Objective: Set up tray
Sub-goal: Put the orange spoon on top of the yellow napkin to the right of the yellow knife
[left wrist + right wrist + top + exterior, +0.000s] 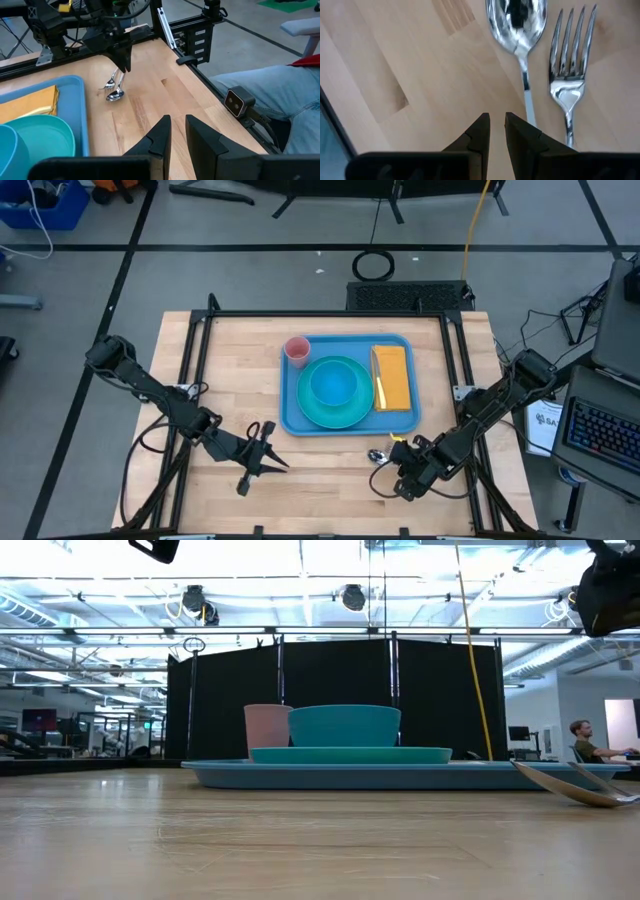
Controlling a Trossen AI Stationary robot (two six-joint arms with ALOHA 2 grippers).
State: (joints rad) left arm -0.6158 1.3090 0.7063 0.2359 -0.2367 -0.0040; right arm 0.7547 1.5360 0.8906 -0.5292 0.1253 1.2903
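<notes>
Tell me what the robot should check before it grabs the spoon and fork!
1. Spoon and fork lie side by side on the table, off the tray: ok.
2. Right gripper over the cutlery, fingers nearly closed, holding nothing: not ok, open first.
3. Right gripper lined up with a handle: not ok, it sits beside the spoon.
4. Free spot on the tray for cutlery: cannot tell; cup, plate, bowl and yellow napkin fill it.
5. Left gripper out of the way: ok.
</notes>
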